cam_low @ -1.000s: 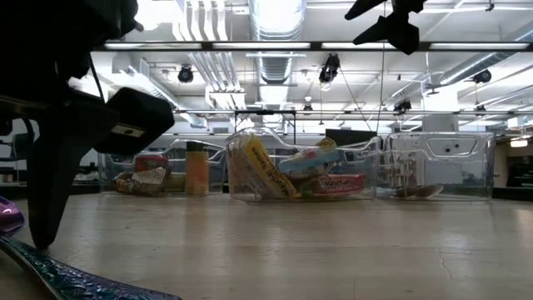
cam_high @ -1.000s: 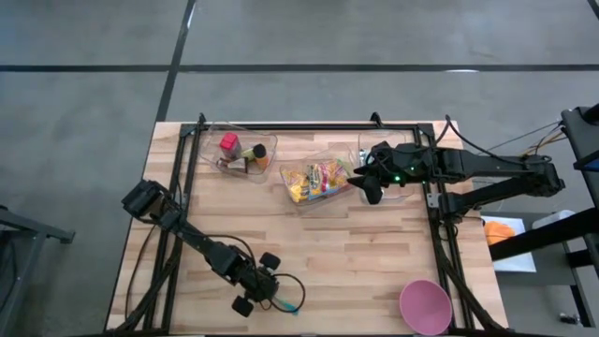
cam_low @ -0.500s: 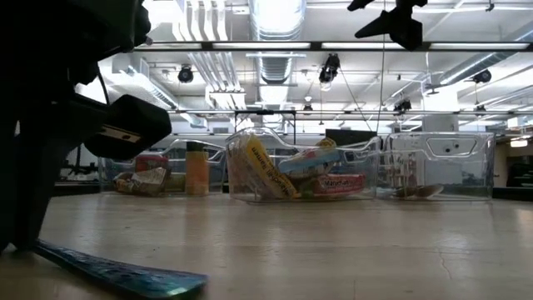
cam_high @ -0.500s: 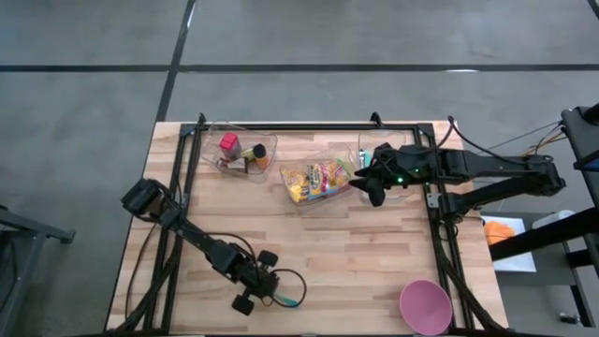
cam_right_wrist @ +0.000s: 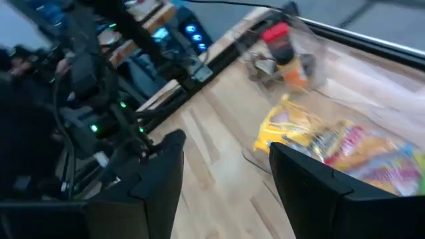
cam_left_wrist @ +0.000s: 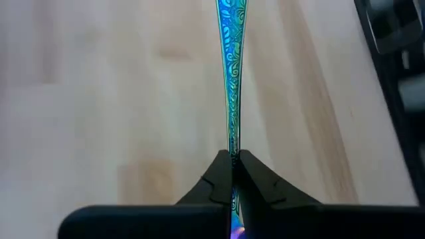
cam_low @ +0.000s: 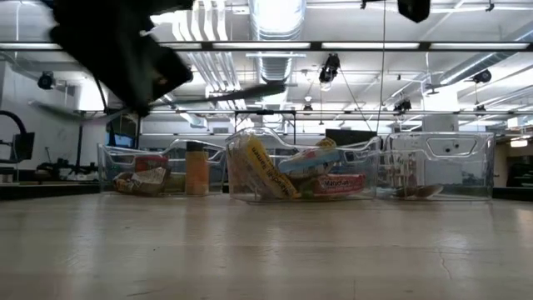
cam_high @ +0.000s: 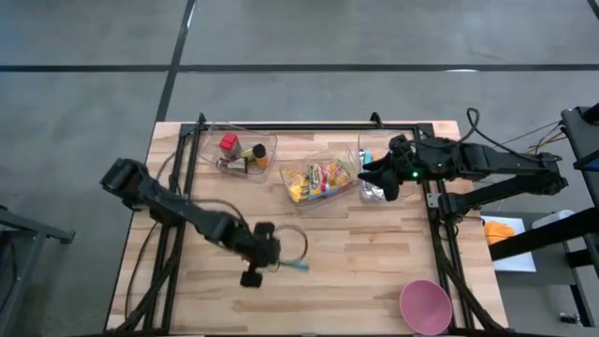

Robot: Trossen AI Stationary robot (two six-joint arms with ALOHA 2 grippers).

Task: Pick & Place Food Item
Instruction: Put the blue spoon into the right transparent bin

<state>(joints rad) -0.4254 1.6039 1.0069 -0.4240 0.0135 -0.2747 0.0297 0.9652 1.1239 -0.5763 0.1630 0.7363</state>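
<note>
The left gripper was clamped on a thin blue-green utensil, its handle patterned with swirling scrollwork, held above the bare wooden table near the middle front. No writing on it could be read. Three clear bins stood along the far edge: the left bin with small jars, the middle bin with yellow and red snack packets whose labels were too small to read, and the right bin. The right gripper hovered over that bin, fingers spread apart. A pink bowl sat at the near right corner.
</note>
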